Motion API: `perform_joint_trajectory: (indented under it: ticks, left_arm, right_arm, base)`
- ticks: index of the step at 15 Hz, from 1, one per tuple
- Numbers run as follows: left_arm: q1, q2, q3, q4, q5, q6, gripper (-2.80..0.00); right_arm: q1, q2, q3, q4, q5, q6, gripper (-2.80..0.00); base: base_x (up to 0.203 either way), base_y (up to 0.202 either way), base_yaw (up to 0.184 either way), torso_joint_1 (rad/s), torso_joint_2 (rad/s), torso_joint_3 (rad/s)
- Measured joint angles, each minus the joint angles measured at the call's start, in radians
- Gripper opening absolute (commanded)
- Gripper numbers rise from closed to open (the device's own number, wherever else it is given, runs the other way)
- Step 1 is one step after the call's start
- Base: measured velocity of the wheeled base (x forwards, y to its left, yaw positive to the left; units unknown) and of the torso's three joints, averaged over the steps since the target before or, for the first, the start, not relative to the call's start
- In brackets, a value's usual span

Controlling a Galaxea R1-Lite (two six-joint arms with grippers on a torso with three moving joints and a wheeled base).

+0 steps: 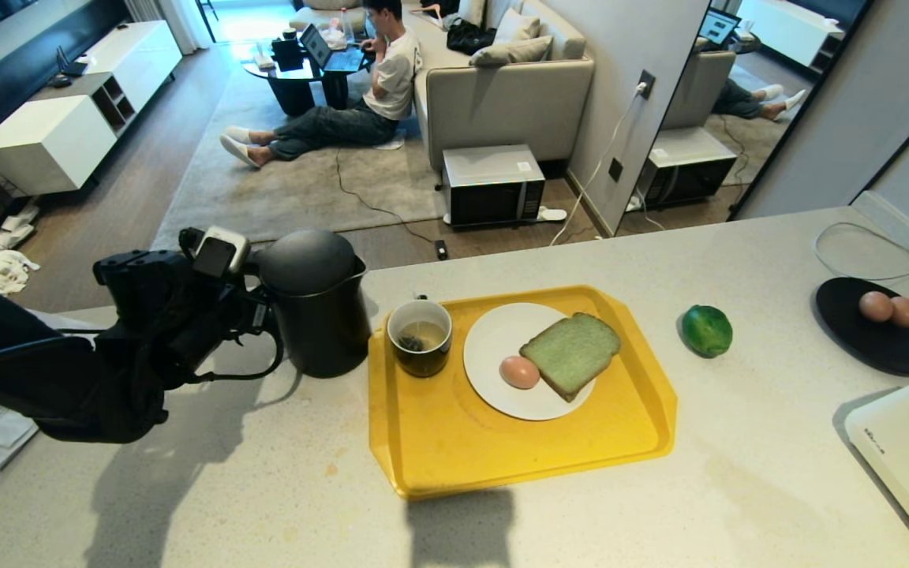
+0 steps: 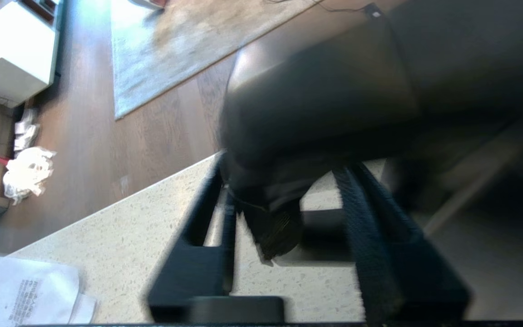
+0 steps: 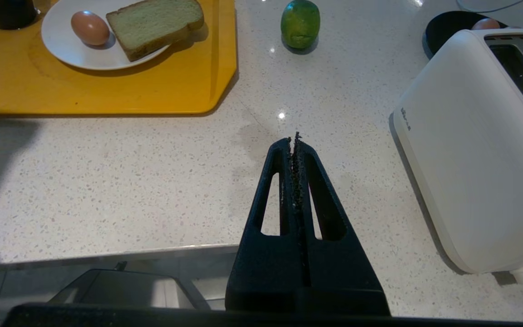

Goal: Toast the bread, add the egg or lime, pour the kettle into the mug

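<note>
Head view: matte black kettle with domed lid stands on the table beside the tray. Left pincer straddles its handle, fingers seemingly spread. Right pincer hangs pressed together above the table.

You've got matt black kettle, glossy yellow plastic tray, speckled stone-look counter, glossy lime.

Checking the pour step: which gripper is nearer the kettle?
Left. The left gripper sits right at the kettle, its open fingers straddling the handle. The right gripper is shut and parked over bare counter near the toaster, well away.
</note>
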Motion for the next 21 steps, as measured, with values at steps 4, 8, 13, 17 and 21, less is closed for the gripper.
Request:
perform_joint_trajectory:
  ticks: [4, 8, 13, 17, 21]
  left_arm:
    - [-0.001, -0.014, 0.035, -0.001, -0.004, -0.002, 0.00]
    - [-0.003, -0.046, 0.102, -0.002, -0.005, -0.002, 0.00]
    - [-0.018, -0.133, 0.226, -0.003, -0.004, -0.007, 0.00]
    - [-0.034, -0.234, 0.288, -0.001, -0.004, -0.008, -2.80]
    - [-0.058, -0.319, 0.280, 0.000, -0.003, -0.017, -2.80]
  right_arm:
    - [0.000, 0.000, 0.000, 0.000, 0.000, 0.000, -2.80]
    - [0.000, 0.000, 0.000, 0.000, 0.000, 0.000, -2.80]
    - [0.000, 0.000, 0.000, 0.000, 0.000, 0.000, -2.80]
    - [0.000, 0.000, 0.000, 0.000, 0.000, 0.000, -2.80]
    - [0.000, 0.000, 0.000, 0.000, 0.000, 0.000, -2.80]
  base:
    - [0.000, 0.000, 0.000, 0.000, 0.00, 0.000]
    - [0.000, 0.000, 0.000, 0.000, 0.00, 0.000]
    - [0.000, 0.000, 0.000, 0.000, 0.00, 0.000]
    - [0.000, 0.000, 0.000, 0.000, 0.00, 0.000]
    - [0.000, 0.000, 0.000, 0.000, 0.00, 0.000]
